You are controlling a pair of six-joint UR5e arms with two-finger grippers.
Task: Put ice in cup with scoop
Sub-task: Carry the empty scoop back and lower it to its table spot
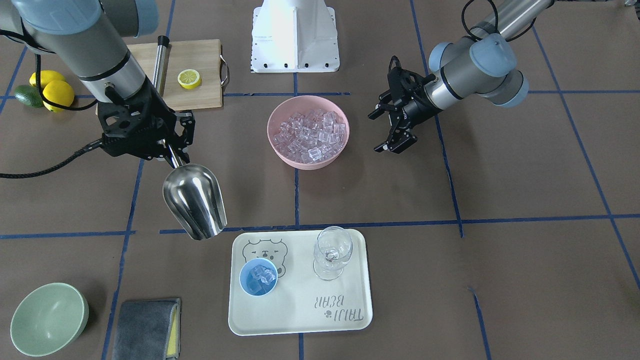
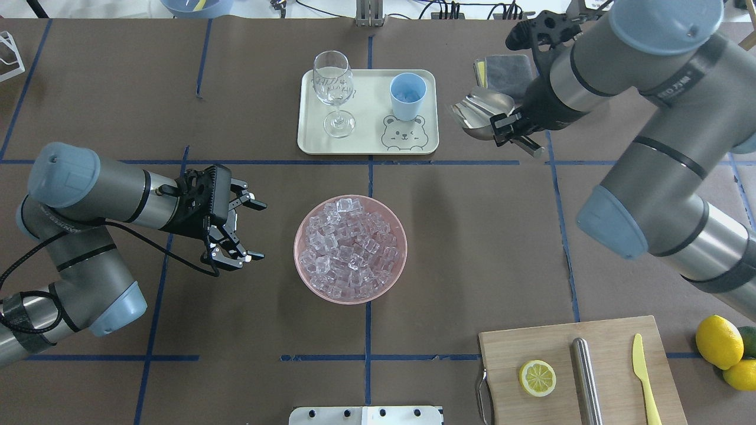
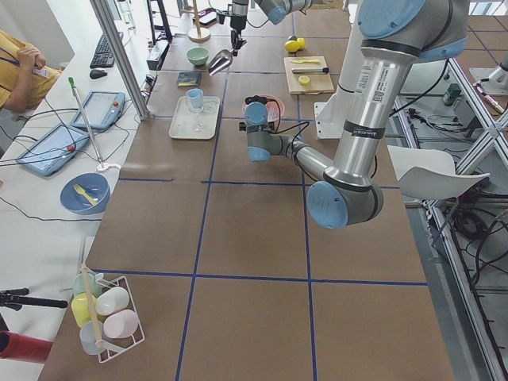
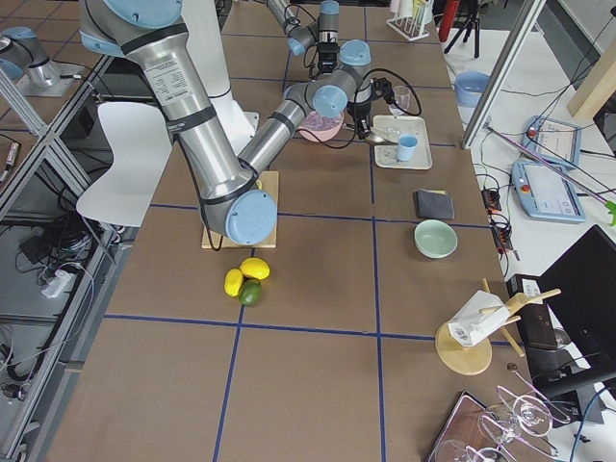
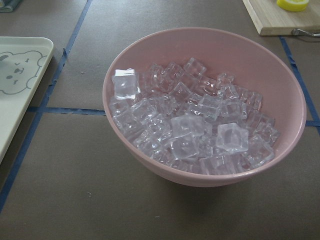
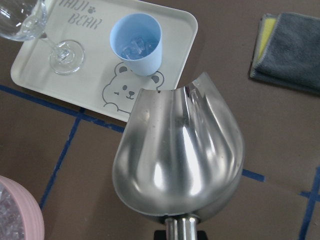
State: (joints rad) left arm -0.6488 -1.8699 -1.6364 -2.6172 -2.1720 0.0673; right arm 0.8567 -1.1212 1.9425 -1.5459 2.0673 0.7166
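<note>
The light-blue cup (image 1: 258, 277) stands on a cream bear tray (image 1: 345, 315) and holds a few ice cubes (image 6: 135, 47). Many more ice cubes (image 1: 311, 136) fill a pink bowl (image 2: 307, 224) at the table's middle. My right gripper (image 1: 172, 150) is shut on the rod handle of the steel scoop (image 1: 196, 201). It holds the scoop in the air beside the tray; the trough looks empty in the right wrist view (image 6: 180, 160). My left gripper (image 2: 251, 230) is open and empty, beside the pink bowl.
A clear stemmed glass (image 1: 331, 252) stands on the tray next to the cup. A cutting board (image 2: 582, 369) bears a lemon half, a steel cylinder and a yellow knife. A pale green bowl (image 1: 48, 318), a grey cloth (image 1: 146, 329) and whole lemons (image 1: 52, 90) lie at the edges.
</note>
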